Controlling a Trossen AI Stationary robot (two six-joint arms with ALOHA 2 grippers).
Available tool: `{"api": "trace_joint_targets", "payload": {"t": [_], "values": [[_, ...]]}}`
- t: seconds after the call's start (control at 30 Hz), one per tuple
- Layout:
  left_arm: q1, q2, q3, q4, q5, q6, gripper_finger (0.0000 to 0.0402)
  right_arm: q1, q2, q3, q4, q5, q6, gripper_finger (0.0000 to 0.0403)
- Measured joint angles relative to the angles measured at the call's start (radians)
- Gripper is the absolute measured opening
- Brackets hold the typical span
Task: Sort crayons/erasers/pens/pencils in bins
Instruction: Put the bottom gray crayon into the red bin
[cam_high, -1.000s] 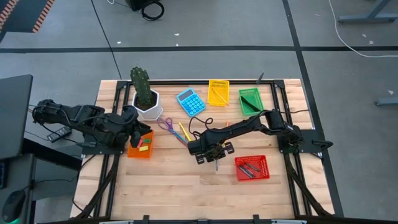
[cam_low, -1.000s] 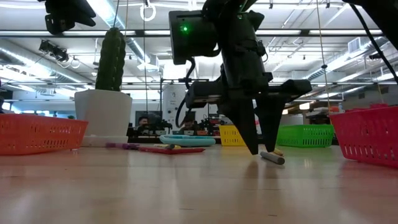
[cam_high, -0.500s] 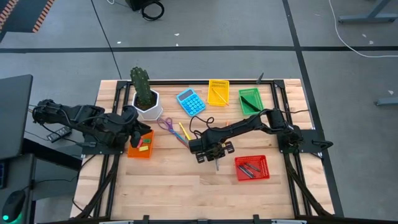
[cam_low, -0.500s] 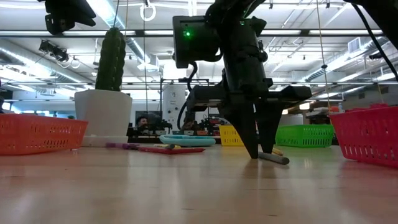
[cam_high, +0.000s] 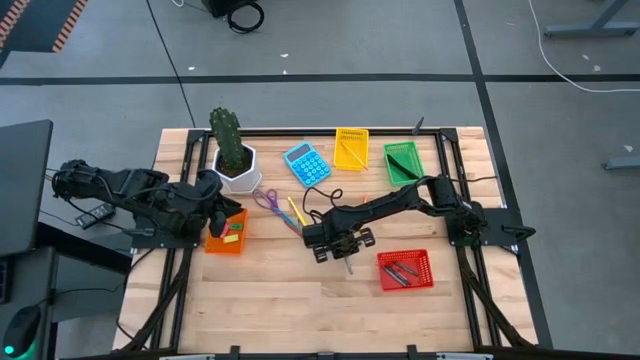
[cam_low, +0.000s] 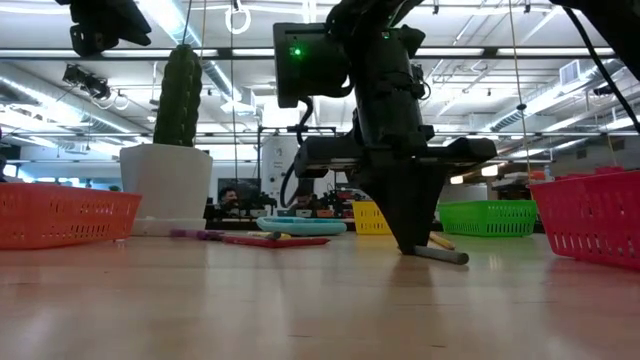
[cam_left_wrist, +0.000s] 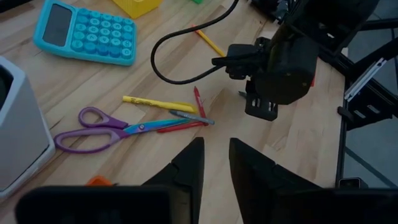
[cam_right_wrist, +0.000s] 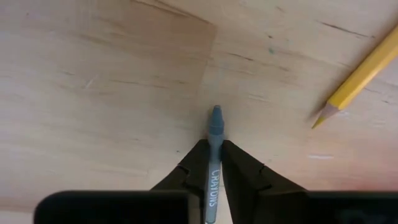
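Your right pincer (cam_right_wrist: 212, 163) has just narrowed onto the slim blue-grey wax crayon (cam_right_wrist: 214, 140), which lies flat on the wooden surface (cam_high: 270, 300) mid-scene, just left of the red mesh plastic bin (cam_high: 405, 270). A moment ago those fingers stood wider, so the grasp looks made; lifting comes next. Your left pincer (cam_left_wrist: 214, 165) waits, narrowly parted and empty, over the orange mesh bin (cam_high: 227, 232).

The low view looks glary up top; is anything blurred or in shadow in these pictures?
Low view: ceiling lights glare, the right gripper is a dark backlit silhouette. Right wrist view: the grey crayon and pencil are sharp. Left wrist view: the left gripper looks soft.
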Motion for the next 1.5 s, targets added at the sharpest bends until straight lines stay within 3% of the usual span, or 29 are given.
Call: {"api": "trace_joint_targets", "payload": {"t": [0.43,0.8,1.17,1.3,1.5], "values": [[0.000,0.001,0.000,-0.004,0.000,0.000,0.0081,-0.001,-0.011,0.001,0.010,-0.012,-0.047,0.0043],[0.000,0.002,0.000,-0.004,-0.001,0.000,0.0083,-0.001,-0.141,0.002,-0.035,-0.005,-0.077,0.0043],[0.000,0.002,0.000,-0.004,-0.001,0.000,0.0079,0.019,-0.318,0.002,-0.255,0.018,-0.227,0.0043],[0.000,0.002,0.000,-0.004,-0.001,0.000,0.0083,0.065,-0.353,-0.001,-0.362,0.019,-0.298,0.0043],[0.000,0.002,0.000,-0.003,-0.001,-0.008,0.0086,0.161,-0.375,-0.052,-0.384,0.019,-0.375,0.0044]]}}
